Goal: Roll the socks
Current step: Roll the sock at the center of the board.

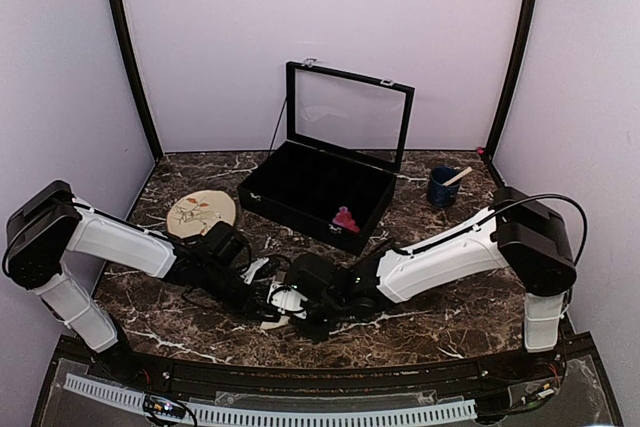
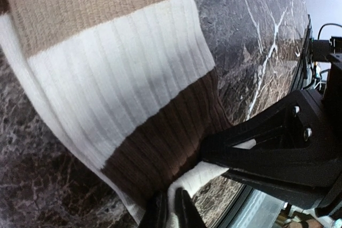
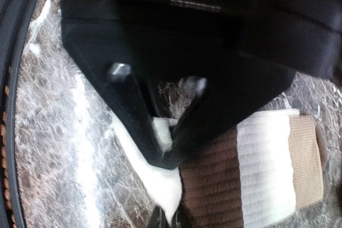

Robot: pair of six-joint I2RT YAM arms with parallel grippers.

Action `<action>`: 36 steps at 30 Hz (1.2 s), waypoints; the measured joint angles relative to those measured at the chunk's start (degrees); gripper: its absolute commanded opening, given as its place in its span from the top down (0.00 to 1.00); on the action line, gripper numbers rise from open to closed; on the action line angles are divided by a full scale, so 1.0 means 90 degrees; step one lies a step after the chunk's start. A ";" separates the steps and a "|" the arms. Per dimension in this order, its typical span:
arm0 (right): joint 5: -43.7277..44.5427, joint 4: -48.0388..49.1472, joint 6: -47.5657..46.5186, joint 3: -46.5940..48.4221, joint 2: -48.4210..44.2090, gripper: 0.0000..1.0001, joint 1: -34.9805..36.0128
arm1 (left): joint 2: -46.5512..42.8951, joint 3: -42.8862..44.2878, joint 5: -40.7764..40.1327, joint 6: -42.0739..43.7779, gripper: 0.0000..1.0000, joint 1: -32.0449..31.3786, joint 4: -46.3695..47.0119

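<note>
Cream ribbed knit with white and dark brown bands lies flat on the marble [image 2: 256, 36]: the cream sock [image 2: 123, 78]. Both claws meet at its white end, the left gripper [image 2: 171, 212] pinched on the hem and the right gripper [image 3: 166, 220] closed there too, seemingly to start the roll. The pink sock [image 1: 346, 219] sits in the black box [image 1: 285, 212].

Tabletop [image 1: 430, 332]: dark brown marble, white veins, slight sheen. Black case [image 1: 290, 209] toward its rear middle, lid [image 1: 350, 112] raised. Behind the case: plain pale lilac back wall [image 1: 220, 37]. Left wall [image 1: 50, 77] and right wall [image 1: 590, 77] match it. Black corner posts [image 1: 128, 57] stand either side of the case. Light soft, even.
</note>
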 measured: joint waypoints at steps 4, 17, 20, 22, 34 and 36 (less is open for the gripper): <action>-0.0525 -0.0068 0.0177 0.0000 -0.0039 1.00 -0.0170 | -0.0119 -0.0012 0.0010 -0.0194 0.59 0.0002 0.0032; -0.2276 -0.0641 0.0821 0.0134 -0.0012 1.00 -0.0772 | -0.0816 -0.0500 -0.0780 -0.0631 0.52 0.0005 0.0238; -0.2543 -0.0816 0.0918 0.0250 0.0056 1.00 -0.0852 | -0.1088 -0.0726 -0.1022 -0.0748 0.51 0.0005 0.0333; -0.2698 -0.0954 0.0984 0.0367 0.0121 1.00 -0.0901 | -0.1309 -0.0884 -0.1200 -0.0821 0.51 0.0005 0.0347; -0.3439 -0.1549 0.1212 0.0843 0.0437 1.00 -0.1173 | -0.2659 -0.1353 -0.2261 -0.0770 0.50 -0.0240 0.0321; -0.3536 -0.1690 0.1226 0.0957 0.0508 1.00 -0.1212 | -0.2871 -0.1355 -0.2470 -0.0648 0.50 -0.0498 0.0325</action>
